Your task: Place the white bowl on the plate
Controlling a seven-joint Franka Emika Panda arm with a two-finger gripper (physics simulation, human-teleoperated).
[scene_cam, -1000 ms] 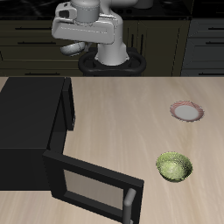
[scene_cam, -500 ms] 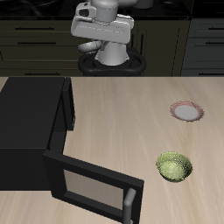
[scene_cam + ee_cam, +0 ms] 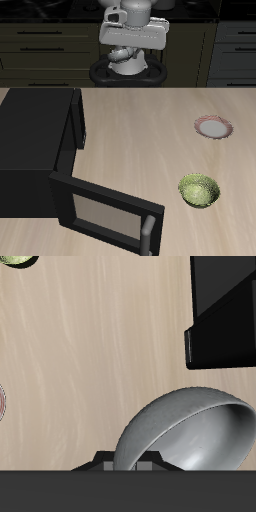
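White bowl (image 3: 190,436), small, shallow, grey-white and metallic, is seen tilted right against the gripper (image 3: 128,463) (apparently held by its rim; the jaws cannot be made out), high above the table's back. It is judged light, rigid and slippery. The pink-rimmed plate (image 3: 213,127) lies well apart.

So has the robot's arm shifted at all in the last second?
Yes. In the exterior view the arm has swung sideways, from above the microwave toward the side where the plate lies. The plate stayed put.
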